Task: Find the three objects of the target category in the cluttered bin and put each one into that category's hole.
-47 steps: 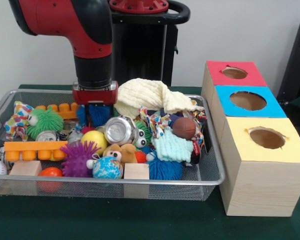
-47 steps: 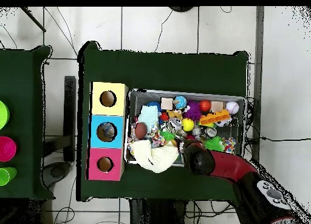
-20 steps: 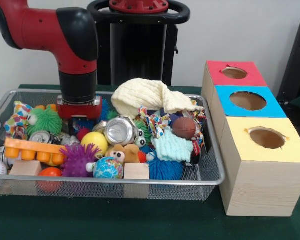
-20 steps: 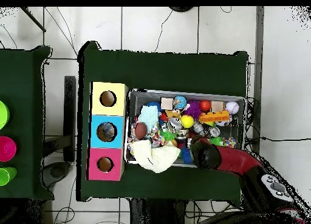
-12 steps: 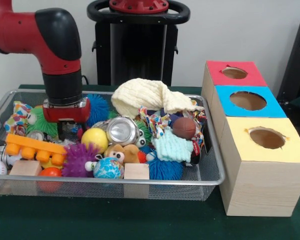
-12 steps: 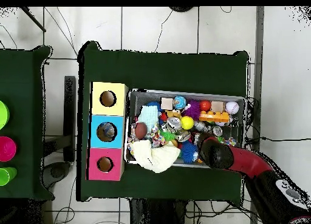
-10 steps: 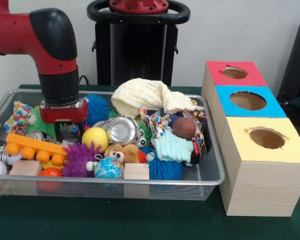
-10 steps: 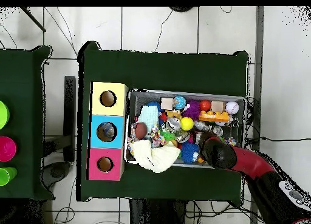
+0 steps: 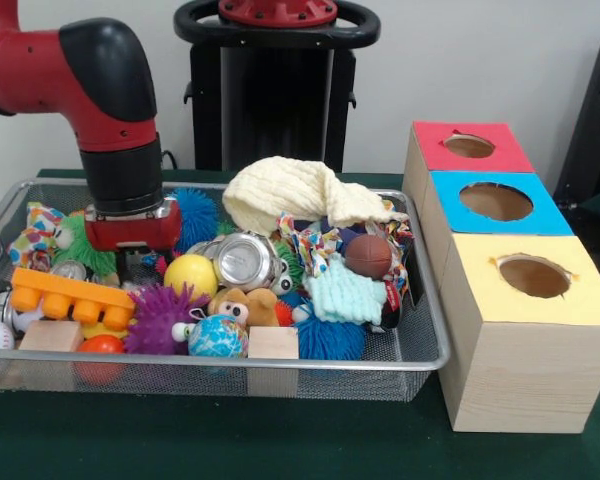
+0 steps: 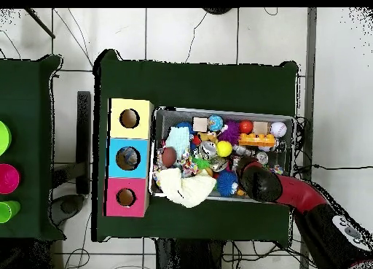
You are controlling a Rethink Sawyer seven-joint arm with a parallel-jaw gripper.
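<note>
Since 2.4 seconds ago the red and black arm's gripper (image 9: 130,262) has shifted sideways from beside the crushed silver can (image 9: 242,262) to the silver wire mesh bin's (image 9: 280,363) green-spiky-ball (image 9: 90,255) end. Nearest lies the blue spiky ball. Its fingers are spread. Farthest from the can stands the red-topped hole box (image 9: 467,147).

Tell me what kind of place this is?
Probably a robotics lab: a red robot arm over a wire basket of toys, three wooden boxes with holes, cables across the tiled floor.
</note>
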